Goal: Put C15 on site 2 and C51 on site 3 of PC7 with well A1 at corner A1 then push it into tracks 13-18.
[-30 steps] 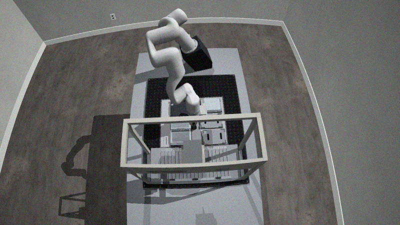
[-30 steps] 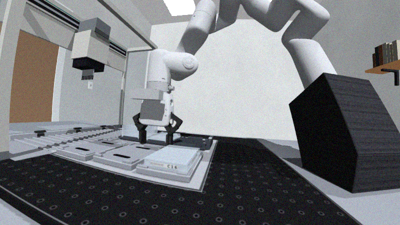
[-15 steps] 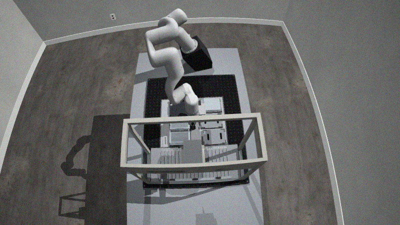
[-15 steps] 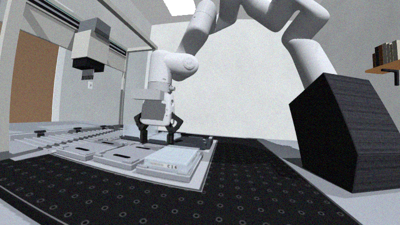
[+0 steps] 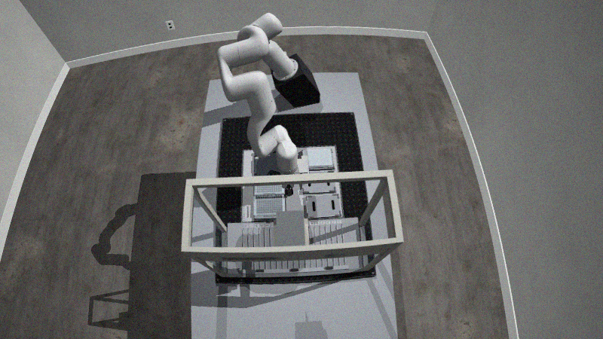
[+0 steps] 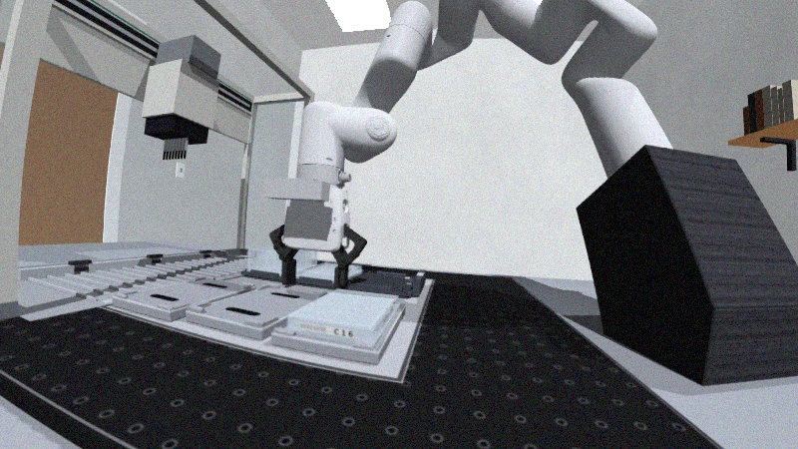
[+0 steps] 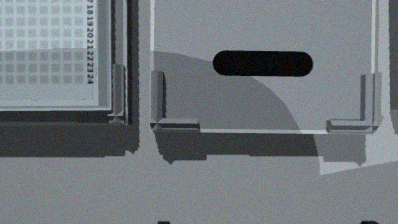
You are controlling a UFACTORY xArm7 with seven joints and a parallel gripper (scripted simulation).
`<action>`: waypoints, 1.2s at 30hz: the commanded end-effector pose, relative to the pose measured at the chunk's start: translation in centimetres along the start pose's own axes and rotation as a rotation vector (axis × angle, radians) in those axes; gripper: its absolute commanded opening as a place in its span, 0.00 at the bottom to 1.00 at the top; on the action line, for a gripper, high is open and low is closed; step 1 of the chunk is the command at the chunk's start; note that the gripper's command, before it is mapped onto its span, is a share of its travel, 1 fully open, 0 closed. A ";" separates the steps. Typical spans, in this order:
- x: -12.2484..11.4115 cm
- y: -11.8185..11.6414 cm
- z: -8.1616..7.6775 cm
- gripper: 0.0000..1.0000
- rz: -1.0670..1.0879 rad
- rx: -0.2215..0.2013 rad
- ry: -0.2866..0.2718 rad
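Plate C16 (image 6: pixel 343 318) lies in the nearest nest S1 and also shows from above (image 5: pixel 320 159). Nests S2 (image 6: pixel 250 312) and S3 (image 6: pixel 167 298) are empty, each showing a black slot. Carrier PC7 (image 5: pixel 270 198) lies on the apron beside the nests with two well plates (image 5: pixel 268 189) (image 5: pixel 268 207) on it; their labels are not readable. My gripper (image 6: pixel 313 274) is open and empty, low over the strip between carrier and nests. The wrist view shows an empty nest (image 7: pixel 262 75) with corner locators, and plate C16 (image 7: pixel 50 50) in its nest at the left.
The loading rails (image 6: pixel 139 267) run behind the nests under the instrument's frame (image 5: pixel 291 248). A pipetting head (image 6: pixel 181 95) hangs above the rails. The arm's dark base block (image 6: pixel 691 267) stands at the right. My arm hides the carrier's near end.
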State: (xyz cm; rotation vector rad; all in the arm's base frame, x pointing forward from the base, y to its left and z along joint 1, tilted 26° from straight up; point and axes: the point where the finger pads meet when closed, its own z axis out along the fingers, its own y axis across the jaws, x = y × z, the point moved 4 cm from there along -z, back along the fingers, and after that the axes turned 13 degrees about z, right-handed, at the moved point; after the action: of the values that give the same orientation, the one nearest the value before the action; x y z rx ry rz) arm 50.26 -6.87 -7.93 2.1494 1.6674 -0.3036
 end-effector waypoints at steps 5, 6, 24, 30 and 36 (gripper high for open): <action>-0.2 0.2 -0.2 1.00 0.000 -0.004 0.002; -0.2 0.2 -0.2 1.00 0.000 -0.004 0.002; -1.0 0.4 -0.2 1.00 0.000 -0.004 0.002; -1.3 0.5 -0.2 1.00 0.000 -0.004 0.002; -1.6 0.5 -0.2 1.00 0.000 -0.004 0.002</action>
State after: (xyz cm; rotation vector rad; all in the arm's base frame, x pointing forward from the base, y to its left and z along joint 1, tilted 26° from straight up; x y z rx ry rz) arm 50.19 -8.31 -7.23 2.1494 1.6675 -0.3036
